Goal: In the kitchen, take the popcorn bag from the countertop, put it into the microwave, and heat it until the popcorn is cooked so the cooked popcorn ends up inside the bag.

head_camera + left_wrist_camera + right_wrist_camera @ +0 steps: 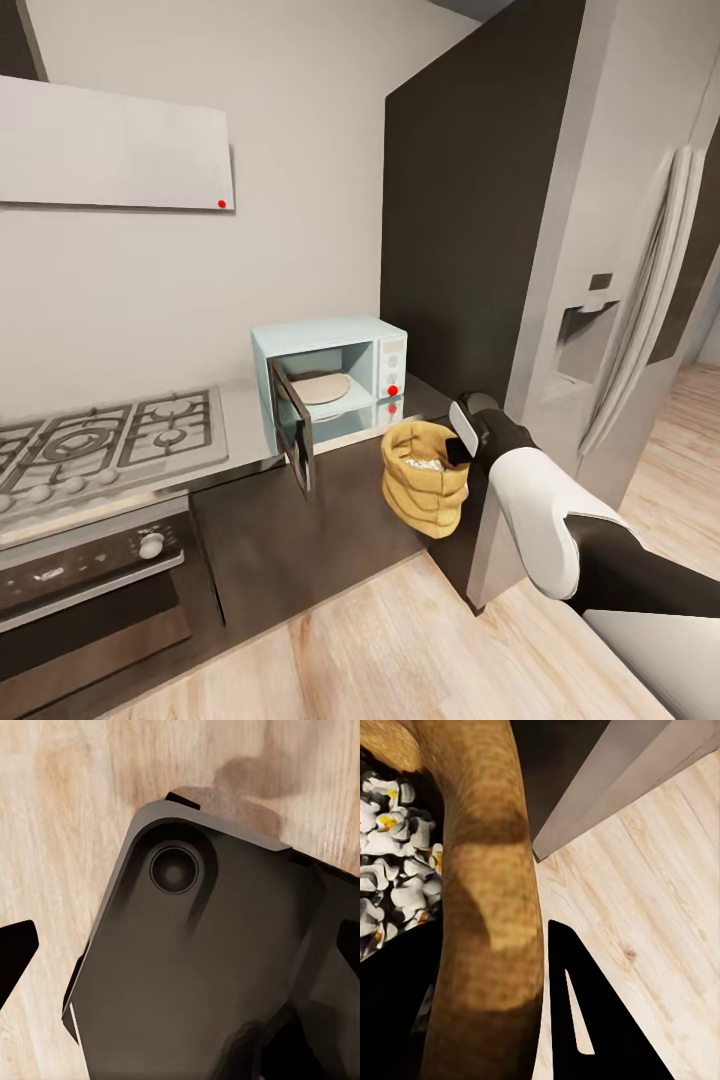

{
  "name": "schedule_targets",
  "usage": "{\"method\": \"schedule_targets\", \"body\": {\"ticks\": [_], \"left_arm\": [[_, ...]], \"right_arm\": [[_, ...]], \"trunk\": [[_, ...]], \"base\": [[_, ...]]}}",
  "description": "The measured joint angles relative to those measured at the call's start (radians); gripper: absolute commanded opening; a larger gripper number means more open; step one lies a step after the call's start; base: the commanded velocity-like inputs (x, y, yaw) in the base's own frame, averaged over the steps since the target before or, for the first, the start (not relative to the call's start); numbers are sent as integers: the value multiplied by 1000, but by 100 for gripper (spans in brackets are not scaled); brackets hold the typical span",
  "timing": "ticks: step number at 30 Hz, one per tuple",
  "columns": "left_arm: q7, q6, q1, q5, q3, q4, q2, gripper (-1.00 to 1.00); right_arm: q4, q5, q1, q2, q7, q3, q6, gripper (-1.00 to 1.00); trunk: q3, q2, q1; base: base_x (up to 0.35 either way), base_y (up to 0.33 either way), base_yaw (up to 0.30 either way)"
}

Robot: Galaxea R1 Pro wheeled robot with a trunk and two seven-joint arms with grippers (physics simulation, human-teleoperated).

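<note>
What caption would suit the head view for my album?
Right pincer holds the popcorn bag by its rim before the open microwave.

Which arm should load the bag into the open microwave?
Right. Its end effector already grips the popcorn bag by the rim, just in front of the microwave, whose door hangs open. The left wrist camera faces the floor.

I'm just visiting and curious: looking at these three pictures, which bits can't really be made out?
- Head view: the right end effector fingertips, hidden by the popcorn bag rim.
- Head view: markings on the microwave knobs, too small.
- Right wrist view: the popcorn, partly covered by the rim and cut by the picture edge.
- Left wrist view: the left end effector's fingers, cut off at the picture edges.
</note>
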Motion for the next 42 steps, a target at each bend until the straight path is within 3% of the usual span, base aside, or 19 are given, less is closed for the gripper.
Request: {"method": "schedule_targets", "body": {"ticks": [18,25,42], "left_arm": [[-3,0,0,-5,-4,0,0,100],[-3,0,0,-5,-4,0,0,100],[-3,0,0,-7,-5,0,0,100]], "right_arm": [[-4,-1,0,4,0,0,0,-100],[-165,-5,-1,7,0,-2,0,-100],[-176,-7,0,24,0,-1,0,-100]], "trunk": [[0,0,0],[0,0,0],[0,0,0]], "base": [[126,45,0],[0,0,0],[36,0,0]]}}
